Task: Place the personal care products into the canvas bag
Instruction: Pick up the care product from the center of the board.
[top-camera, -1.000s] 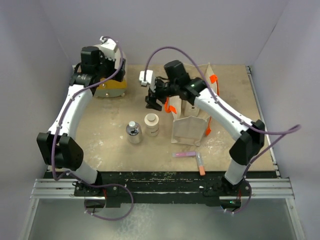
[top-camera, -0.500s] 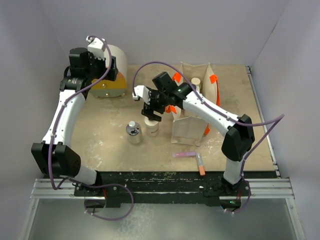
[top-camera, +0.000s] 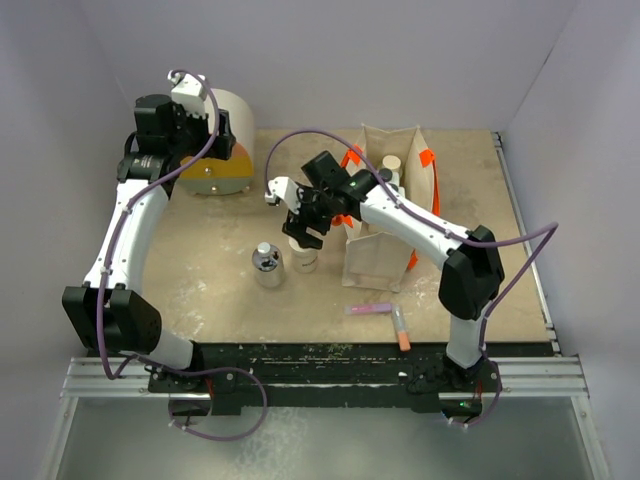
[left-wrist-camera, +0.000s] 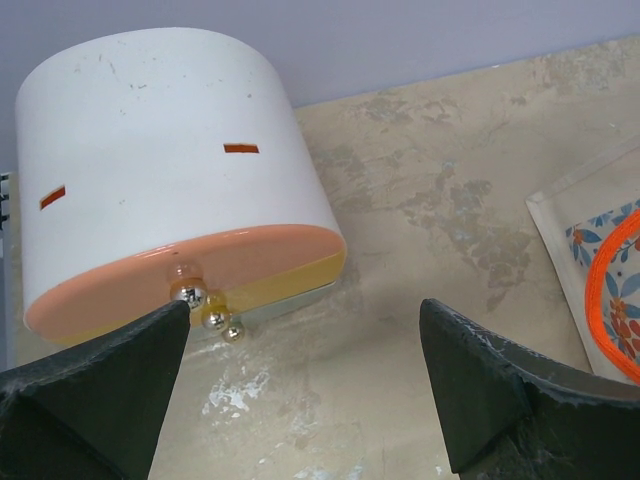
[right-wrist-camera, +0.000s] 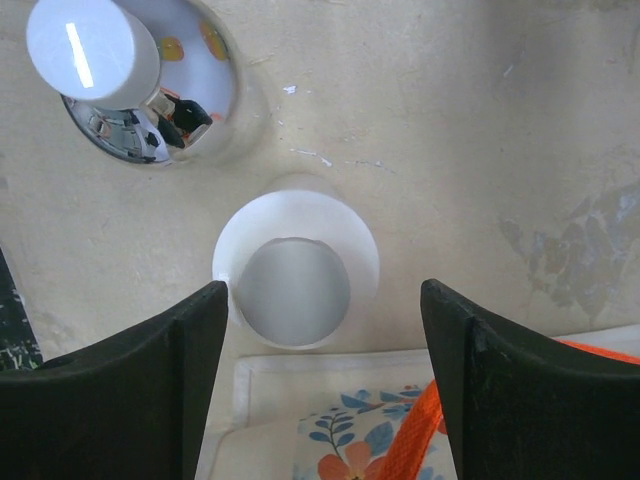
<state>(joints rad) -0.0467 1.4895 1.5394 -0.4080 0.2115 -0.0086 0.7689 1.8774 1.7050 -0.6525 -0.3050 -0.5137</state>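
Lower now, right fingers (right-wrist-camera: 110, 390) straddle jar (right-wrist-camera: 295, 290).

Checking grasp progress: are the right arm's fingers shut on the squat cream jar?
No, the right fingers stand wide apart, with the squat cream jar uncovered between them.

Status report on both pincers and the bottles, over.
Right pincer open over cream jar. Left pincer open, facing drawer box. Grey bottle beside jar, outside canvas bag.

Pale lavender walls (top-camera: 400, 60) enclose a scuffed, white-flecked beige tabletop (top-camera: 200, 280).
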